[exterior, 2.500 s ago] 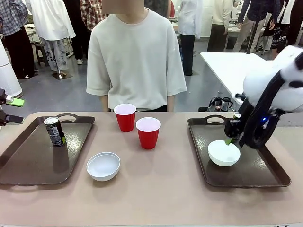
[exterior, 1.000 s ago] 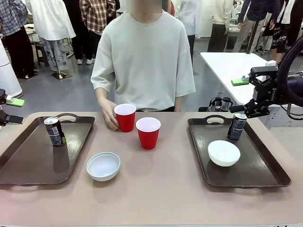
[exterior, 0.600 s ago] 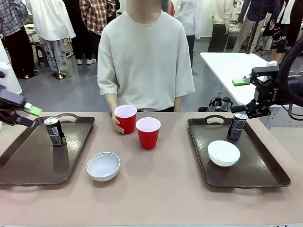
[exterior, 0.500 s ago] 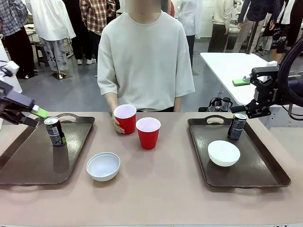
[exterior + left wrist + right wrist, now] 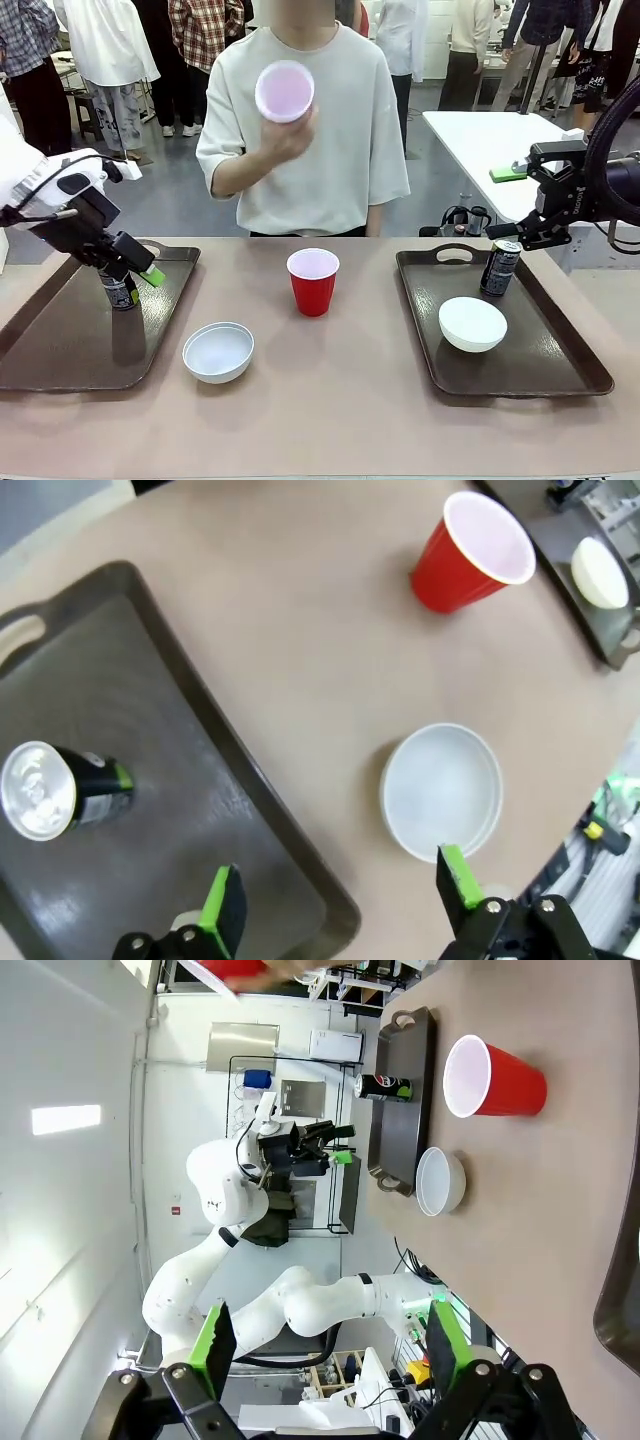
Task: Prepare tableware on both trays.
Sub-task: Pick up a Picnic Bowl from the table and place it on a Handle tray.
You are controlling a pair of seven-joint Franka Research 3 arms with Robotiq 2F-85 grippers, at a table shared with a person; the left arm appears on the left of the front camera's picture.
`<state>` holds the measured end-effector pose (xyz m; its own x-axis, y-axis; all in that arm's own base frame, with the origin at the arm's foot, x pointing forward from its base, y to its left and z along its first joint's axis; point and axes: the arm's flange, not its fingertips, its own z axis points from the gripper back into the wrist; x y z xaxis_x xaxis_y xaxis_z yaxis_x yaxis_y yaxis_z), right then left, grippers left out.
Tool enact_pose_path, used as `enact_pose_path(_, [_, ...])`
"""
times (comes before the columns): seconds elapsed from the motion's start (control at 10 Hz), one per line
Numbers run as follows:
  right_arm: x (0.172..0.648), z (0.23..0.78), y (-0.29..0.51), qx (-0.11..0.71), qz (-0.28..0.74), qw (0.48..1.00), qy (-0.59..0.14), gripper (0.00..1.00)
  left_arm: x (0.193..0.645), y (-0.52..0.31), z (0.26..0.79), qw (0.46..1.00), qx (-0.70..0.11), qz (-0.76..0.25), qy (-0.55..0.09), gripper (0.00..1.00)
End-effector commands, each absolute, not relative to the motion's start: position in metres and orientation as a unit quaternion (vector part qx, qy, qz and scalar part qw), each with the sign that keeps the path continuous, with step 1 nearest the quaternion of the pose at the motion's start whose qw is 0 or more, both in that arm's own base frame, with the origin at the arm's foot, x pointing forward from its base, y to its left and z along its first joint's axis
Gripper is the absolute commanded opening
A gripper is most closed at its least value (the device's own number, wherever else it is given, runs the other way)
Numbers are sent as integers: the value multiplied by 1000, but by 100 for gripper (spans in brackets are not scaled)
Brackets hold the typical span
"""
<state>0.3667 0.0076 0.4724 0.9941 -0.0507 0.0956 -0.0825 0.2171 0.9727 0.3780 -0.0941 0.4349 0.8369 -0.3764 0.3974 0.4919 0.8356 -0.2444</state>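
Tan matte tabletop (image 5: 330, 425) is seen under even indoor light. Nearest, a round white bowl (image 5: 218, 351) is seen on bare table just right of the glossy dark brown left tray (image 5: 50, 350). In the wrist view it is framed ahead of the left gripper (image 5: 140, 272), whose jaws are spread, close to one green pad. A second bowl (image 5: 473, 323) is set in the matching right tray (image 5: 545, 375). Farther off, a red cup (image 5: 313, 282) with a white inside is seen upright mid-table. A slim dark can (image 5: 116, 291) is stood on the left tray, partly hidden behind that gripper. A second can (image 5: 500, 267) is stood at the right tray's far side, below the right gripper (image 5: 512, 202), jaws held wide. Beyond, a second cup (image 5: 284, 91) is raised in the person's hand (image 5: 292, 135), with a crowded workshop floor behind.
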Motion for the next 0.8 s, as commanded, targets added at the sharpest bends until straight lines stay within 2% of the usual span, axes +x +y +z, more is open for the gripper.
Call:
enact_pose_path(0.0, [366, 472, 5, 622, 18, 781, -51, 100, 348, -85, 429, 943, -158, -233, -178, 100])
enact_pose_path(0.3, [366, 472, 5, 622, 18, 781, -51, 100, 331, -75, 432, 939, -159, -245, -182, 100])
enact_pose_path(0.4, [366, 472, 5, 622, 18, 781, -51, 100, 375, -91, 443, 942, -167, -234, -175, 100])
enact_pose_path(0.7, [366, 472, 5, 622, 18, 781, -51, 100, 373, -88, 447, 941, -167, -235, -177, 100])
